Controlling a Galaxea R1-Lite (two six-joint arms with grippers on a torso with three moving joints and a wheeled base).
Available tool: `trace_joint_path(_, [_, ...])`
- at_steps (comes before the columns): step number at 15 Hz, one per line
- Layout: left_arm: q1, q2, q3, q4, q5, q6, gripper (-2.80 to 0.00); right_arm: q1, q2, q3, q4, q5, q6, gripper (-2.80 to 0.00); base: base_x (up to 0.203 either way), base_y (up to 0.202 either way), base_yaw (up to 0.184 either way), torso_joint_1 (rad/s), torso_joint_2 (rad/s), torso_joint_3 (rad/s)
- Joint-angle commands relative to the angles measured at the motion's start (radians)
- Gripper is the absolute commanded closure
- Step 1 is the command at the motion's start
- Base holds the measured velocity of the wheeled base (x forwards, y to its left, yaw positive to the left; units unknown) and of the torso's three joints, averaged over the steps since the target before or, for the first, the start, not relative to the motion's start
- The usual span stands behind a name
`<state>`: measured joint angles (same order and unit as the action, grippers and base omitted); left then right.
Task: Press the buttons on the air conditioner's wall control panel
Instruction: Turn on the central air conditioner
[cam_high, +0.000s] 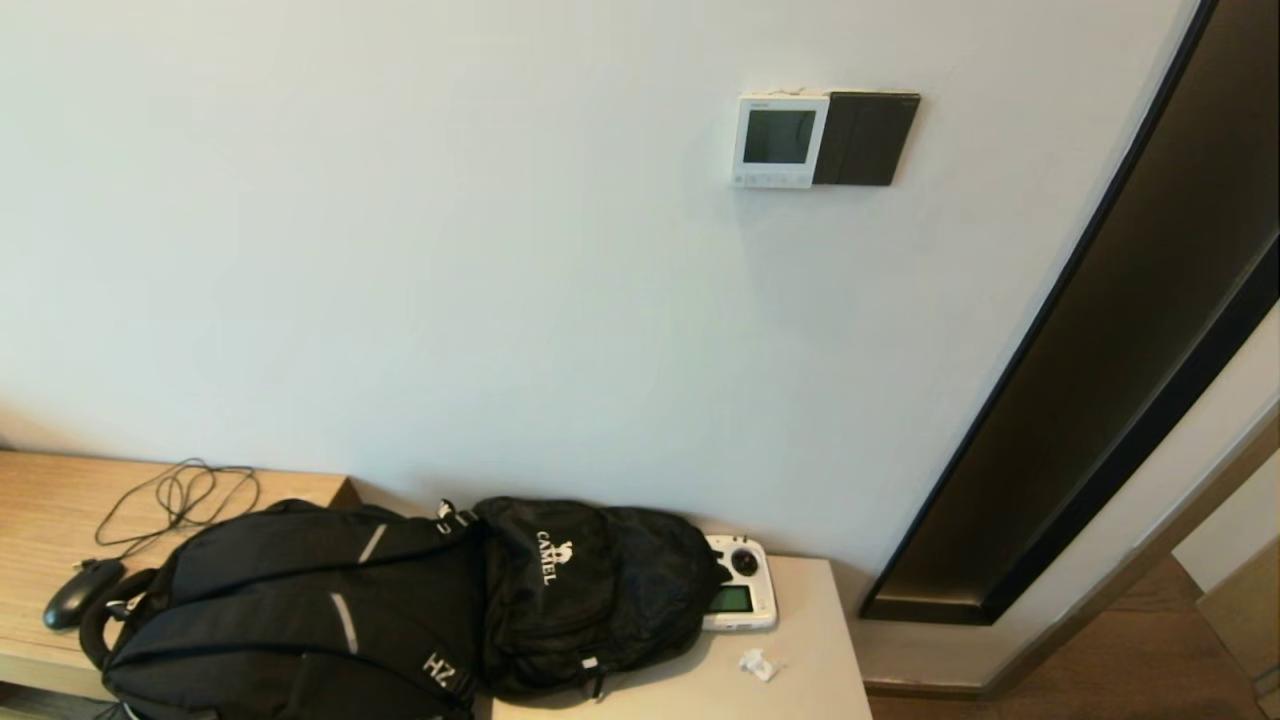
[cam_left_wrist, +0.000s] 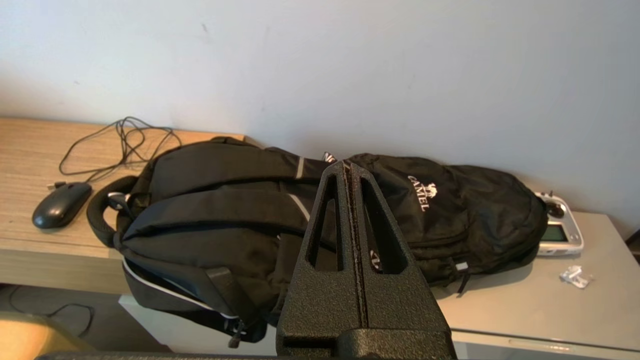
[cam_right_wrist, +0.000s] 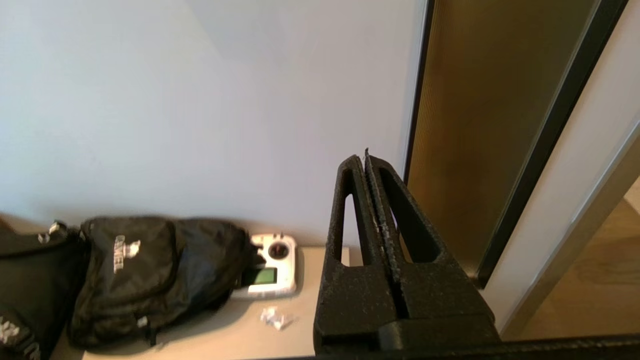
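The air conditioner's wall control panel (cam_high: 779, 140) is a small white square thermostat with a dark grey screen, high on the white wall in the head view. Its row of tiny white buttons (cam_high: 772, 181) runs along its bottom edge. Neither gripper shows in the head view. My left gripper (cam_left_wrist: 348, 167) is shut and empty, held back in front of the black backpacks. My right gripper (cam_right_wrist: 364, 159) is shut and empty, pointing at the wall beside the dark door frame, well below the panel. The panel is out of both wrist views.
A glossy black switch plate (cam_high: 866, 138) adjoins the panel's right side. Two black backpacks (cam_high: 400, 600) lie on the desk (cam_high: 800, 680), with a white handheld controller (cam_high: 741, 596), a crumpled scrap (cam_high: 758, 664), a mouse (cam_high: 80, 590) and cable. A dark door frame (cam_high: 1100, 400) stands right.
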<state>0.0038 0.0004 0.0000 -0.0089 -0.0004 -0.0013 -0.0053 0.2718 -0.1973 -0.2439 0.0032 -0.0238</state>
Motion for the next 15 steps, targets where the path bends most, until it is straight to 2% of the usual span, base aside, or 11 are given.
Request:
trace_joint_path(1, [0.001,-0.002,0.000,0.000,0.000,0.000,0.00,0.001,0.172,-0.042,-0.057,0.000,0.001,0.00,0.000,0.000,0.000,0.000,0.00,0.000])
trace_joint_path(5, [0.001,-0.002,0.000,0.000,0.000,0.000,0.00,0.026,0.461,-0.261,-0.155,-0.007,0.007,0.00,0.000,0.000,0.000,0.000,0.00,0.000])
trace_joint_path(10, [0.001,-0.002,0.000,0.000,-0.001,0.000,0.00,0.148,0.779,-0.595,-0.171,-0.112,0.010,0.00,0.000,0.000,0.000,0.000,0.00,0.000])
trace_joint_path(12, [0.001,-0.002,0.000,0.000,0.000,0.000,0.00,0.229,0.906,-0.731,-0.170,-0.188,0.013,0.00,0.000,0.000,0.000,0.000,0.00,0.000])
trace_joint_path(15, [0.001,-0.002,0.000,0.000,0.000,0.000,0.00,0.410,1.090,-0.883,-0.169,-0.318,0.017,0.00,0.000,0.000,0.000,0.000,0.00,0.000])
